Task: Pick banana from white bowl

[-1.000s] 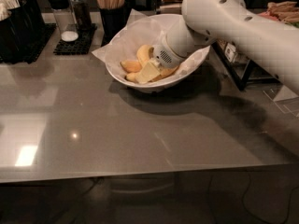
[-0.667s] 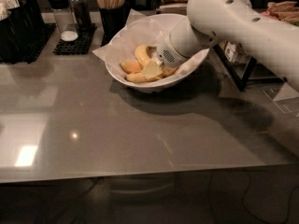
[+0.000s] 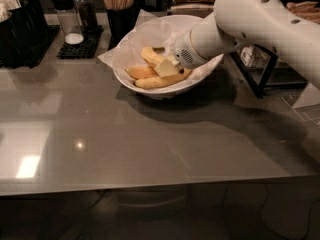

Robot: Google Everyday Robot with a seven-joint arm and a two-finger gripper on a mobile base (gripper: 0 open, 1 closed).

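Observation:
The white bowl [image 3: 131, 82], lined with crinkled white paper, stands at the back middle of the grey table. Three bananas lie in it. The pale yellow banana [image 3: 149, 55] lies furthest back. An orange-tinted banana [image 3: 137, 72] lies to the left, and a longer golden banana [image 3: 159, 81] lies along the front. My gripper [image 3: 165, 66] reaches into the bowl from the right. Its tip is down among the bananas, at the near end of the pale yellow one, and it hides part of that banana.
A black holder of wooden sticks [image 3: 119, 4] and a shaker [image 3: 67, 15] on a black mat stand behind the bowl to the left. Dark containers [image 3: 17, 26] stand at the far left. A black rack [image 3: 260, 66] stands to the right. The table's front edge [image 3: 150, 186] runs across the lower view.
The arm has shifted slightly to the right while the gripper stays down in the bowl among the bananas. The bananas show more spread out than before.

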